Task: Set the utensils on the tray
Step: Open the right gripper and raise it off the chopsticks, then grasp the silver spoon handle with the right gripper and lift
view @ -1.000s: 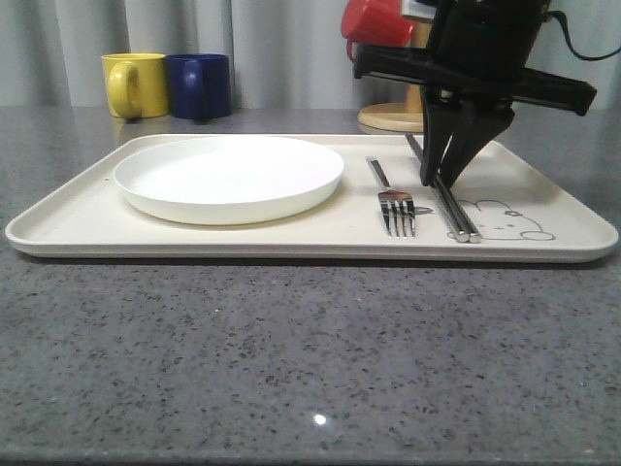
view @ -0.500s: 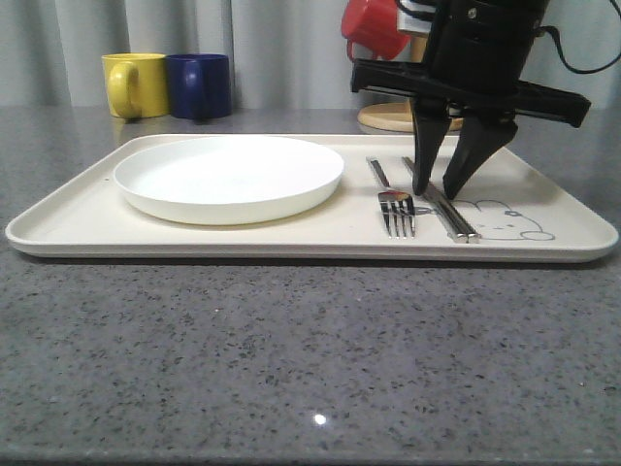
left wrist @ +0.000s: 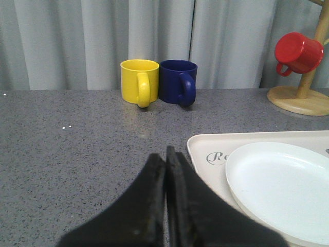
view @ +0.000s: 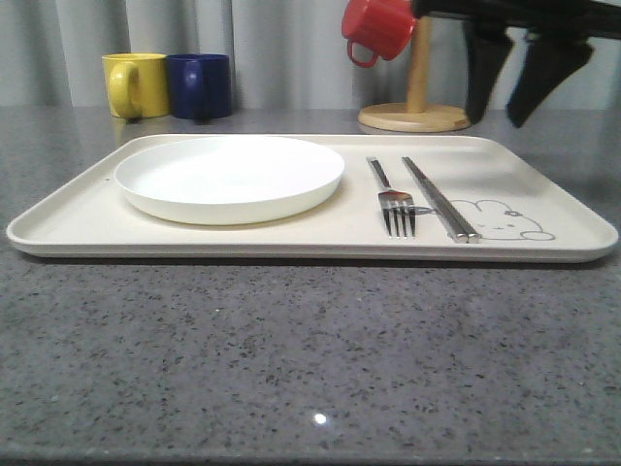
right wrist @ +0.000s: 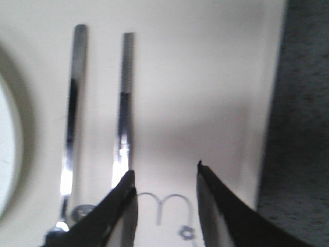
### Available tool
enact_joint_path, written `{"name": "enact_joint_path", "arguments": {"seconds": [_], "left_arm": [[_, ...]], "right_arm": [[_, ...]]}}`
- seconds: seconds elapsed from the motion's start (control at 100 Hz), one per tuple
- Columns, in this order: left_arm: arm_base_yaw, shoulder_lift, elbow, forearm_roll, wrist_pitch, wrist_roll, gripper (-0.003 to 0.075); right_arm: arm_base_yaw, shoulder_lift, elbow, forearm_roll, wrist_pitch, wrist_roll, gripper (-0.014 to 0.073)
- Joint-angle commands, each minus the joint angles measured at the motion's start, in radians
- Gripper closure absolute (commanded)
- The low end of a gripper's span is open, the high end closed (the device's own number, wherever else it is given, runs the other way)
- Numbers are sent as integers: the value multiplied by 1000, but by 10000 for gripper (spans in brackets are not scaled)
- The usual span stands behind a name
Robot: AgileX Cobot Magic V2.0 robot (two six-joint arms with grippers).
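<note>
The cream tray holds a silver fork and a pair of chopsticks, side by side to the right of the plate. My right gripper hangs open high over the tray's far right part, holding nothing. From its wrist, the fork and chopsticks lie flat on the tray, off to one side of the open gripper. My left gripper is shut and empty high above the counter, on the near left side, well short of the tray's far left corner.
A round white plate fills the tray's left half. Yellow and blue mugs stand at the back left. A wooden mug stand with a red mug sits behind the tray.
My right gripper opened and let go of the chopsticks, then rose up and to the right. The chopsticks now lie on the tray beside the fork.
</note>
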Motion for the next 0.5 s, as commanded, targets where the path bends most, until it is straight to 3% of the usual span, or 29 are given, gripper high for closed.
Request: {"name": "enact_joint_path", "arguments": {"seconds": [0.0,0.32,0.49], "left_arm": [[-7,0,-28,0,-77,-9,738],[-7,0,-28,0,-77,-9,738],[-7,0,-28,0,-77,-9,738]], "right_arm": [[-74,-67,-32,-24,35,-79,293],[-393,-80,-32,-24,125,-267,293],[-485,-63,-32,-24,127,-340,293]]}}
